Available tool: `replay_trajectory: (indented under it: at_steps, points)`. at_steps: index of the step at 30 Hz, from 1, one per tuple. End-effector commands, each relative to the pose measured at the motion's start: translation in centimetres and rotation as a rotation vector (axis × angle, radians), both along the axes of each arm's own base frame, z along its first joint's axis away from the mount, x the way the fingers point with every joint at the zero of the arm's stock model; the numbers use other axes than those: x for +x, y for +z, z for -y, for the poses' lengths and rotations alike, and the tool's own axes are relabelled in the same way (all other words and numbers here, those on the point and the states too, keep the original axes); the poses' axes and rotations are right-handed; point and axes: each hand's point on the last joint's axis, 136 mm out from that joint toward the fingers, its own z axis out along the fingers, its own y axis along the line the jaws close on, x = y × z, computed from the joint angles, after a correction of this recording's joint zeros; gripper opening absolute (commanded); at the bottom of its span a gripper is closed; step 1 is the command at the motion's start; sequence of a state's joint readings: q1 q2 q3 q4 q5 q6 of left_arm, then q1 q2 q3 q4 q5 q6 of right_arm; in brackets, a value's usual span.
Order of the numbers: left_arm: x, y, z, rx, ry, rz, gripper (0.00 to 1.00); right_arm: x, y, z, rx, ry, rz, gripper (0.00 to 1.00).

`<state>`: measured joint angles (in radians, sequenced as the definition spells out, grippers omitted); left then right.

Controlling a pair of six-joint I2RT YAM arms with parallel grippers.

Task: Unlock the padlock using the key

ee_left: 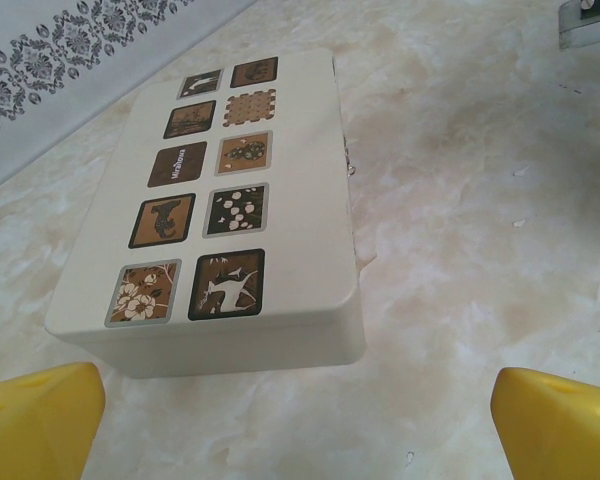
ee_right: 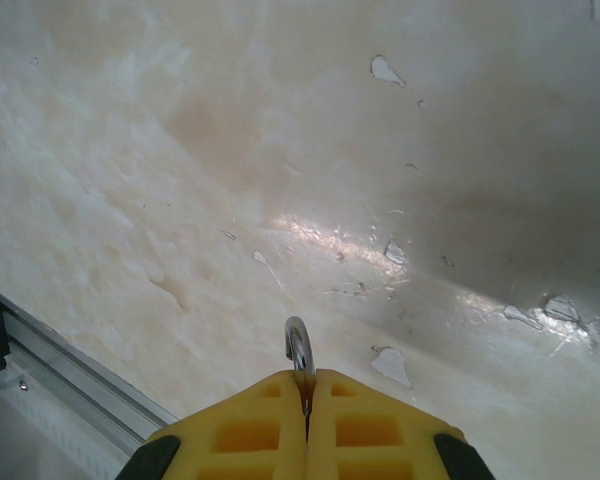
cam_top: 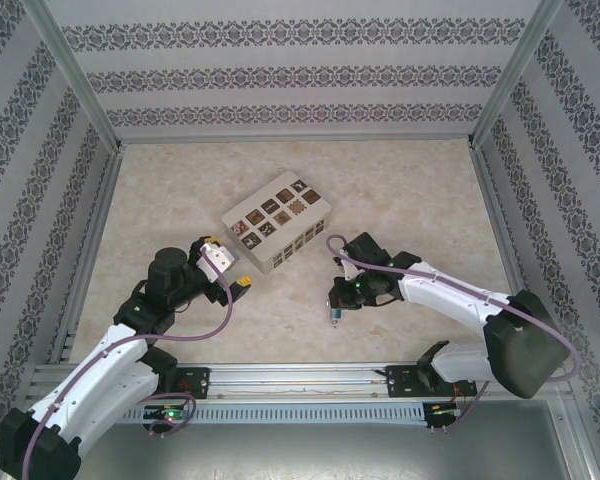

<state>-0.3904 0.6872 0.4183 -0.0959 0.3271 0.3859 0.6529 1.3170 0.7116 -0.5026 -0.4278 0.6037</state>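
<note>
Marble-patterned table [cam_top: 410, 190], bearing a cream box [cam_top: 277, 220] with brown picture tiles at centre. Left gripper [ee_left: 298, 425], just near and left of the box: jaws spread wide, nothing between them. Right gripper [ee_right: 306, 385], near and right of the box: jaws closed on the padlock [ee_right: 298, 347], its silver shackle protruding past the fingertips.

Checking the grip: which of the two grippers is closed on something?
The right gripper: its yellow fingers pinch a thin silver loop. The left gripper stands wide open facing the patterned box.
</note>
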Motion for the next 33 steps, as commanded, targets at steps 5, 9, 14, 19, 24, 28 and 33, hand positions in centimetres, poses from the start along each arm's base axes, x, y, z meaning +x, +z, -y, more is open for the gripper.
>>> replay_trajectory:
  at_steps: [5,9,14,19,24,28,33]
  points:
    - [0.5,-0.1,-0.5,0.033,0.018,0.039,0.99,0.1,0.4,-1.9,0.013,0.033,-0.045,0.0]
    - [0.5,0.0,-0.5,0.032,0.014,0.042,0.99,0.4,0.1,-2.4,0.007,0.046,-0.056,0.0]
    - [0.5,-0.1,-0.4,0.029,0.009,0.043,0.99,0.9,-0.3,-3.0,-0.004,0.054,-0.044,0.0]
    - [0.5,-0.3,-0.5,0.043,0.008,0.044,0.99,1.3,-1.1,-3.6,0.001,0.05,-0.049,0.0]
    - [0.5,-0.2,-0.5,0.041,0.006,0.048,0.99,1.7,-1.8,-3.9,-0.009,0.052,-0.055,0.0]
    - [0.5,-0.2,-0.5,0.041,0.005,0.053,0.99,1.8,-2.4,-4.0,-0.021,0.053,-0.064,0.0]
    - [0.5,-0.2,-0.5,0.045,0.006,0.058,0.99,1.7,-3.3,-4.0,-0.036,0.052,-0.074,0.01]
